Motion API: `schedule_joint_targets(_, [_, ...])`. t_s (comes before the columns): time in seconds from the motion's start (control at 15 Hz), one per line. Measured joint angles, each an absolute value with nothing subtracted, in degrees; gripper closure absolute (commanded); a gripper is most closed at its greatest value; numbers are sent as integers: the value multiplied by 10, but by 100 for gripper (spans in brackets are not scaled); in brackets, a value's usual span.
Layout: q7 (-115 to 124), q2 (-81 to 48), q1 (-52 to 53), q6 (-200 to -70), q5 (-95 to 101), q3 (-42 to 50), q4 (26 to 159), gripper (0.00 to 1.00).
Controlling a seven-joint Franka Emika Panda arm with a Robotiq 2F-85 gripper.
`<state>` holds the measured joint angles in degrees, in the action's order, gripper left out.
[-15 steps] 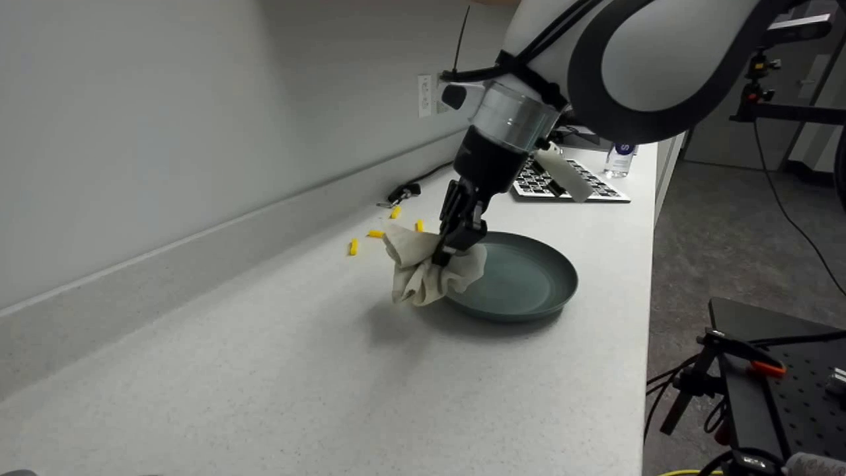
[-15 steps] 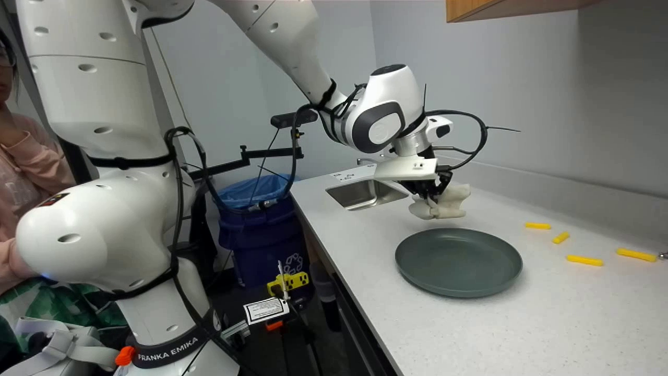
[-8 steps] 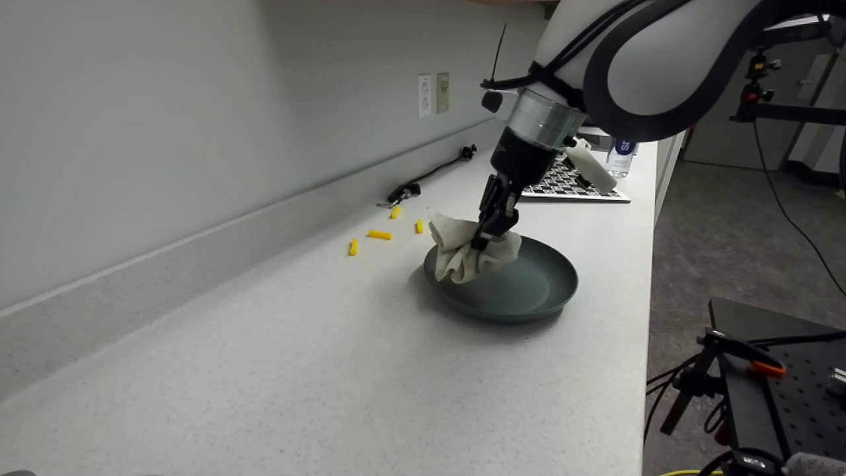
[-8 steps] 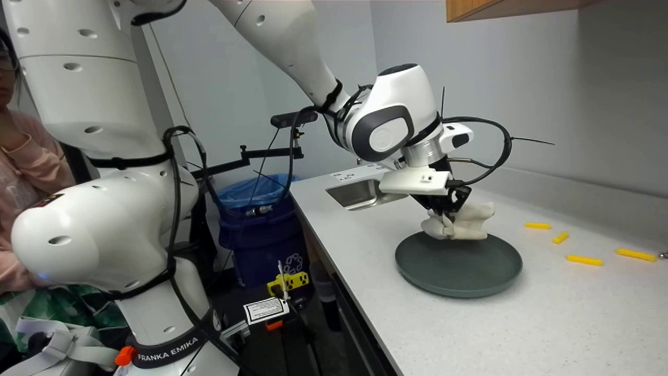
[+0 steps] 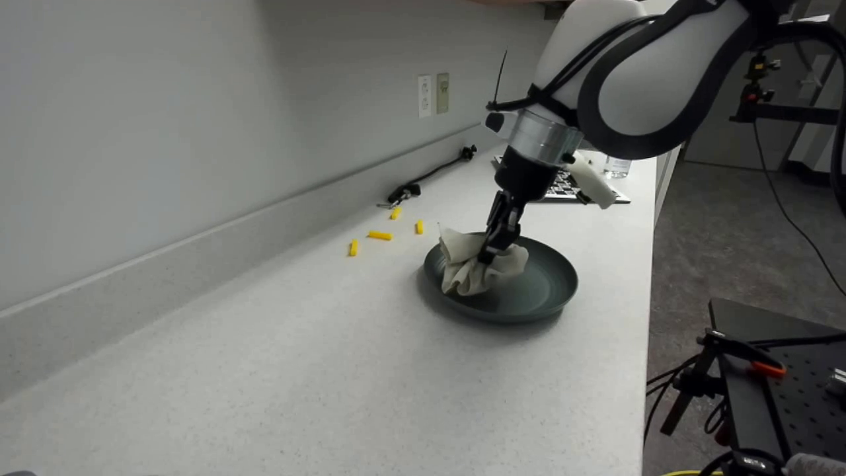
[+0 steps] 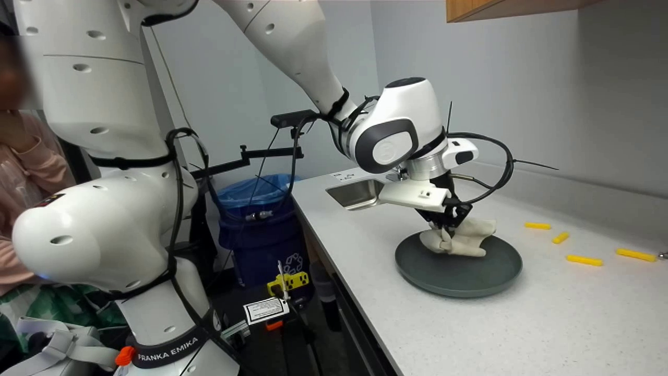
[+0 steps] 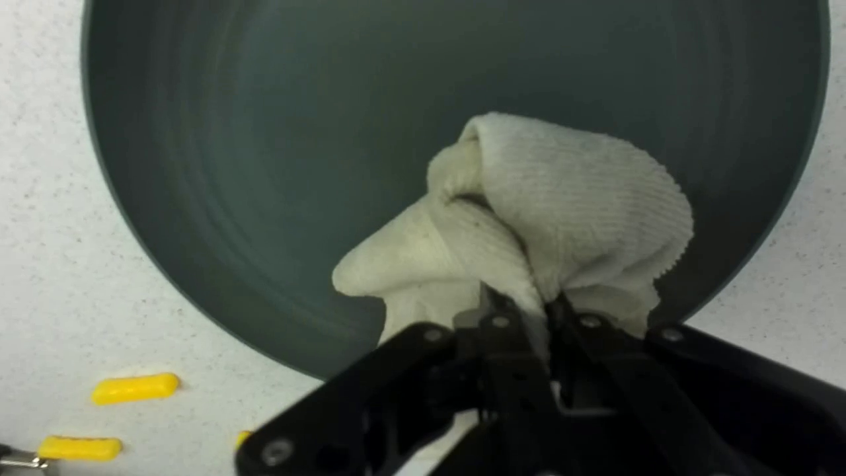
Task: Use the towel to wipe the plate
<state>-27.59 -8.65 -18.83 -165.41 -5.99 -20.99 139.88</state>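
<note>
The dark green plate [image 6: 459, 282] sits flat on the pale, speckled bench [image 5: 330, 370], and the cream towel [image 7: 581, 198] is bunched over it, off centre — whether its lowest folds touch the plate, I cannot tell. In an exterior view a steel sink [image 6: 355, 194] is sunk into the bench past the plate, and a dark blue bin [image 6: 261, 256] with a lighter liner [image 6: 237, 193] over its mouth stands alongside; the bin's contents are hidden.

The arm [image 6: 383, 130] reaches over from above, its wrist slanting down toward the plate. The tool [image 7: 527, 305] grips the towel, cloth pinched between its two black fingers [image 7: 509, 363], folds spilling out on both sides.

The plate lies near the bench's outer edge [image 5: 646, 291], a narrow strip of surface between them. Toward the wall [image 5: 165, 132] the strip is wider, with four yellow pieces [image 5: 380, 235] scattered there, apart from the rim. Beyond the plate lies a black-and-white patterned board [image 5: 562, 188], partly hidden by the arm; on its nearer side — a broad stretch of bench.
</note>
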Motion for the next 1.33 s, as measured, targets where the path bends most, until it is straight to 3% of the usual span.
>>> schedule_joint_targets(0.67, [-267, -128, -95, -1647, -63, -167, 1388, 97])
schedule_joint_targets(1.33, [-248, -92, -74, -1527, -24, -91, 1394, 97])
